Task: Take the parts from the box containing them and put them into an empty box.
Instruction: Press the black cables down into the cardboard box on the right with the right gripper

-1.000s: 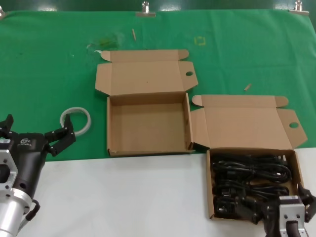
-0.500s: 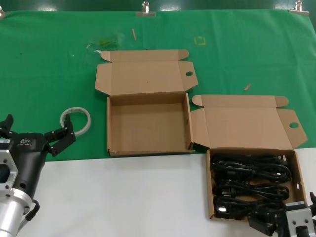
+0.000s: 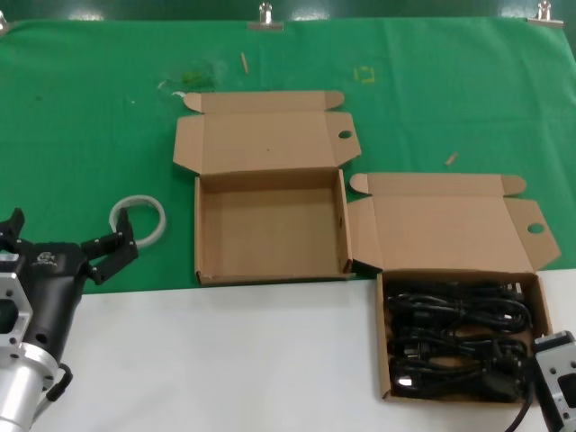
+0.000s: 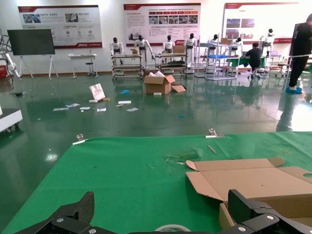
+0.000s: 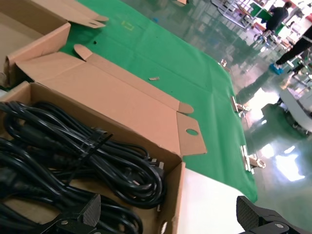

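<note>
Several black power cables [image 3: 454, 337] lie coiled in the right-hand brown box [image 3: 382, 333] at the table's front right. The other brown box [image 3: 270, 229] stands open and empty to its left. My right gripper [image 5: 170, 219] is open and empty, low at the front right; its body [image 3: 558, 382] sits just outside that box's front right corner. In the right wrist view its fingers straddle the box's side wall [image 5: 173, 195], with cables [image 5: 97, 156] under one finger. My left gripper [image 3: 70, 234] is open and empty at the front left, apart from both boxes.
A white ring of tape [image 3: 138, 219] lies on the green cloth just beyond my left gripper and shows in the left wrist view [image 4: 170, 227]. Both box lids lie flat behind the boxes. A white table surface [image 3: 225, 360] runs along the front.
My right gripper has moved right from over the cable box's front right corner and away from the front edge, holding nothing. The cables lie as before. The left arm has not moved.
</note>
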